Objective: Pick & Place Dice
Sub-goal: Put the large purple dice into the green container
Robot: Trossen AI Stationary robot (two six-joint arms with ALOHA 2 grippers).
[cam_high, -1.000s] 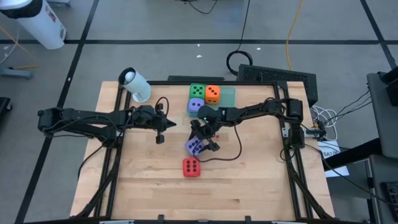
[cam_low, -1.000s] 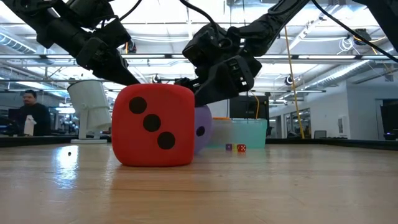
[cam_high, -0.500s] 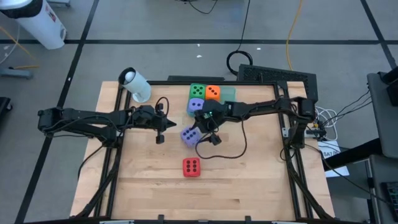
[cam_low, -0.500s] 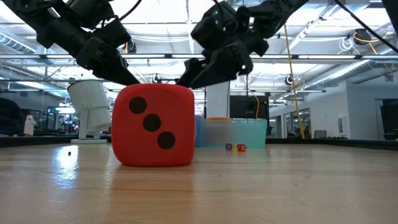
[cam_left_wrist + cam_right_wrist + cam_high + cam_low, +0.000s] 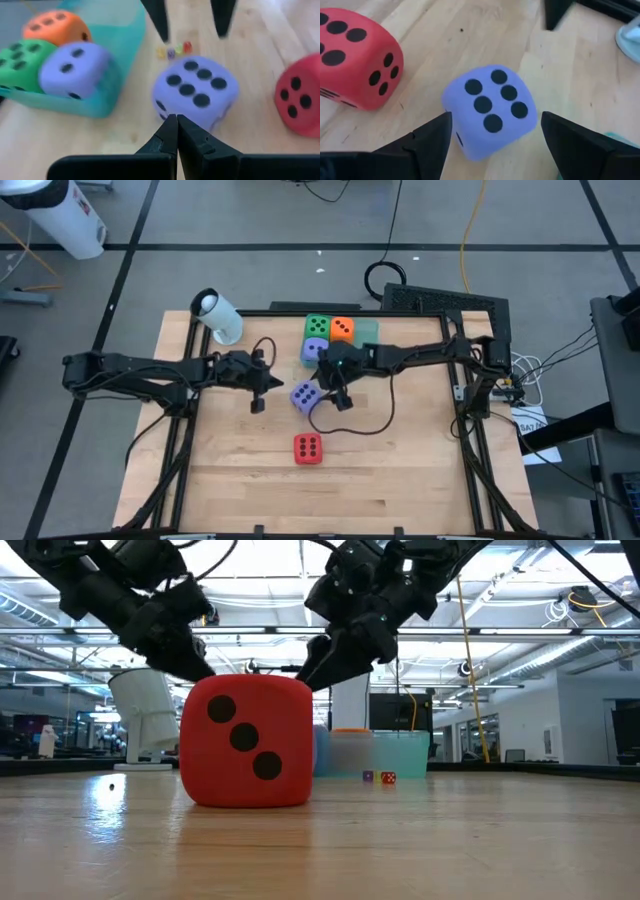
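Dice (image 5: 306, 395), purple and six-up, is seen shifted from beside the red die (image 5: 308, 447) toward the tray (image 5: 368, 332), framed between the spread, ungripping fingers of the right claw (image 5: 335, 392), placement judged unfinished; left claw (image 5: 258, 392) clenched nearby.

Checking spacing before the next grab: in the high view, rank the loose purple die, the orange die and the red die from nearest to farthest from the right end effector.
From the right end effector:
1. Loose purple die, beside it, on its left-arm side.
2. Orange die, in the tray at the far edge.
3. Red die, alone on the near table.
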